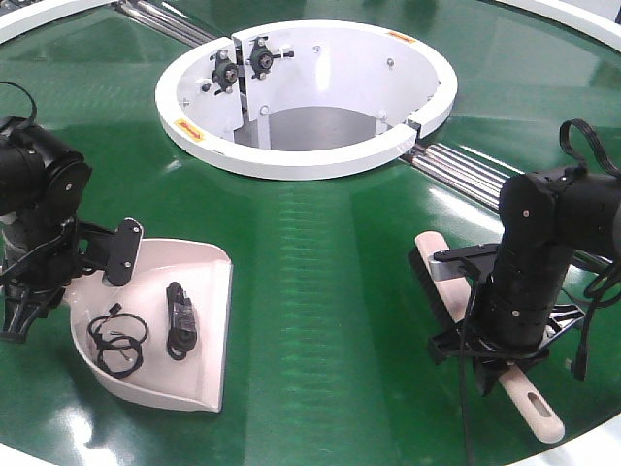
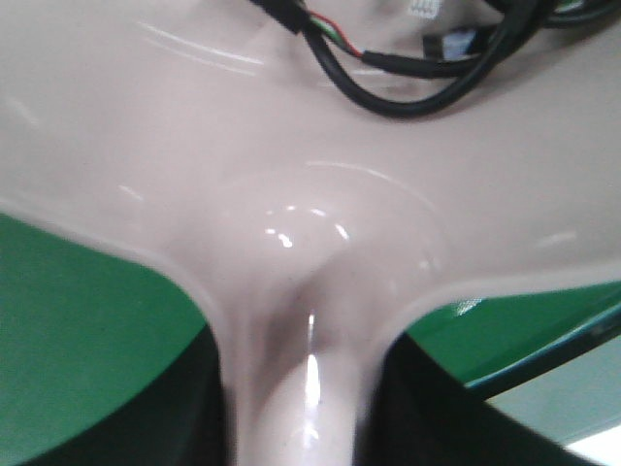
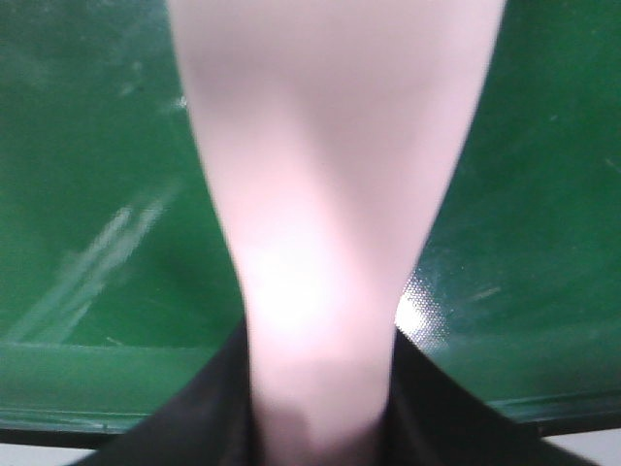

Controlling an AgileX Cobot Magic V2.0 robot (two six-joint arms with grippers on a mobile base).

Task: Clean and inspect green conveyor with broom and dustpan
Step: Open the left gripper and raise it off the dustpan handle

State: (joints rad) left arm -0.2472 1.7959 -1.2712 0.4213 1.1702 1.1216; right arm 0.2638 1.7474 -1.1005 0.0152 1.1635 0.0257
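Observation:
The green conveyor [image 1: 320,252] fills the front view. The pale dustpan [image 1: 209,291] lies flat on it at the left, its lip facing right. It holds black cable loops [image 1: 118,340] and a dark bundled piece [image 1: 179,320]. My left gripper [image 1: 44,291] is shut on the dustpan's handle; the left wrist view shows the jaws [image 2: 301,408] on both sides of the handle below the scoop [image 2: 194,146]. My right gripper [image 1: 490,354] is shut on the broom [image 1: 532,403], which lies low over the belt, dark bristles to the left. The right wrist view shows its handle [image 3: 330,194] between the jaws [image 3: 320,408].
The large white ring opening [image 1: 291,160] lies at the back centre, with steel rollers [image 1: 466,170] running from it to the right. The belt's white rim [image 1: 592,442] is at the near right edge. Black cables [image 2: 408,92] lie in the scoop.

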